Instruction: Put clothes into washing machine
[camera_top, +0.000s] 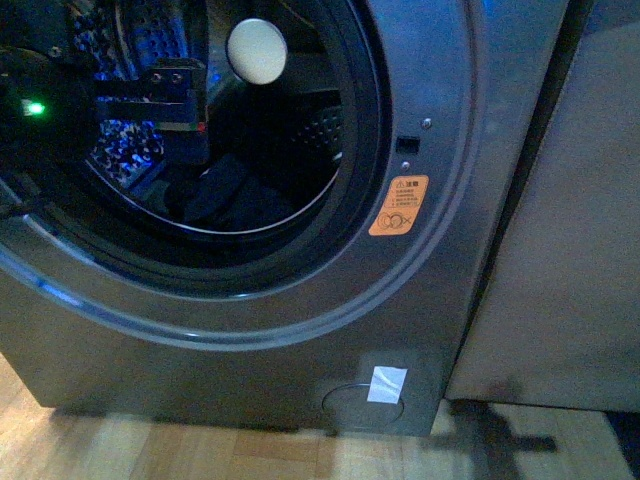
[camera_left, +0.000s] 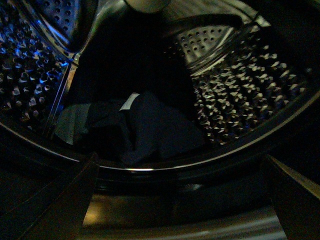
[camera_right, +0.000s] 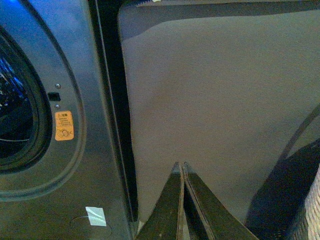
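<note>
The grey washing machine fills the front view, porthole open, with an orange warning sticker and a white label. Dark clothes lie at the bottom of the perforated drum; they also show in the left wrist view. My left gripper reaches into the porthole, open and empty, its fingers spread above the door rim in the left wrist view. My right gripper is shut and empty, held in front of the plain grey cabinet panel beside the machine.
A grey cabinet panel stands right of the machine, with a dark gap between them. Wooden floor runs along the front. A white woven basket edge shows in the right wrist view.
</note>
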